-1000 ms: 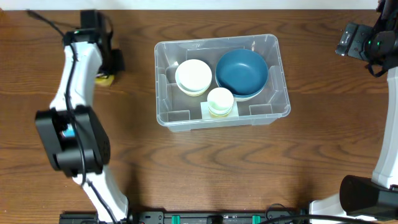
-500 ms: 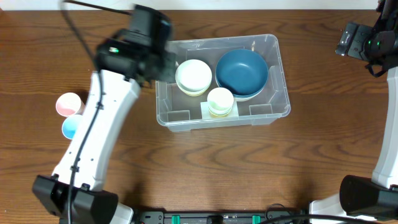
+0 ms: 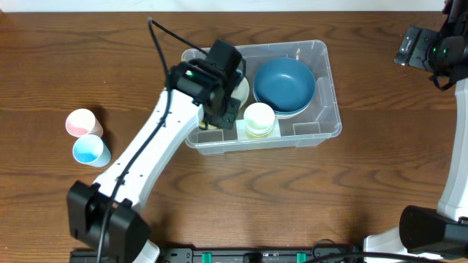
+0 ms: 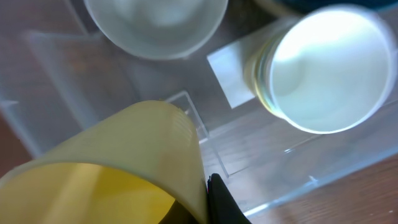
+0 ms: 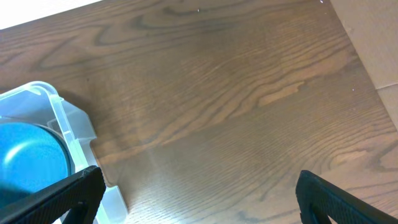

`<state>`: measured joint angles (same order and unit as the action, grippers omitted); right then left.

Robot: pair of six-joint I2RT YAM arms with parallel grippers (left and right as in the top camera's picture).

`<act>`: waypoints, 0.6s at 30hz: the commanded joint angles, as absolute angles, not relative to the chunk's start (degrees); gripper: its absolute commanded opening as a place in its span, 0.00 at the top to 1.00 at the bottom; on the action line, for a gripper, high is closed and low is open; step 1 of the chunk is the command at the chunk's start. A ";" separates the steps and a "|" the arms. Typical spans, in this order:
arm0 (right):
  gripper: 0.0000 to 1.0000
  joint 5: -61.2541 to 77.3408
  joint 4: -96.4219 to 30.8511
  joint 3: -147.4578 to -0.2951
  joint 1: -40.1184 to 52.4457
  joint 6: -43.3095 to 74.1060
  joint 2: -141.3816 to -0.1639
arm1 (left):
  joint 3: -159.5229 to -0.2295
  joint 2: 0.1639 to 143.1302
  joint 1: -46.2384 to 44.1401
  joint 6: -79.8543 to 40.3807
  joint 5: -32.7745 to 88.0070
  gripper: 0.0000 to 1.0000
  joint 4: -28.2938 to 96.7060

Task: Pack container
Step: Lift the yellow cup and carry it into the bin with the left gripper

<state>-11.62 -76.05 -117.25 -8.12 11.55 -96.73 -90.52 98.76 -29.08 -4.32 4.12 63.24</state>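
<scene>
**Clear plastic container, mid-table, part-filled**

Container (image 3: 256, 47): open side up, long axis running left to right in the overhead view, slightly skewed, on the wooden table (image 3: 256, 197). Contents: blue bowl (image 3: 284, 84), cream cup stack (image 3: 259, 119), white bowl (image 4: 155, 25).

Left gripper (image 3: 221, 113): over the container's near-left compartment. The overhead view hides most of its load; only the left wrist view shows a yellow cup (image 4: 118, 168) clamped against a finger (image 4: 217, 199).

Right gripper (image 5: 199, 193): fingers spread wide, empty, beyond the container's right end.

Pink cup (image 3: 80, 122) and blue cup (image 3: 89, 150): table, far left, touching
</scene>
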 commanded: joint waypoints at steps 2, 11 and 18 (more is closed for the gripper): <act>0.01 -12.01 -76.12 -117.30 -8.23 12.19 -96.66 | -86.80 99.83 -30.06 -5.63 4.14 0.94 62.15; 0.01 -12.01 -76.12 -117.30 -8.23 12.19 -96.66 | -78.17 99.96 -30.63 -7.86 5.21 0.94 56.23; 0.01 -12.01 -76.12 -117.30 -8.23 12.19 -96.66 | -73.28 99.98 -30.63 -7.84 5.39 0.94 51.16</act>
<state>-11.62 -76.03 -117.25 -8.12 11.55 -96.73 -74.72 99.50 -30.55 -7.33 4.60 51.81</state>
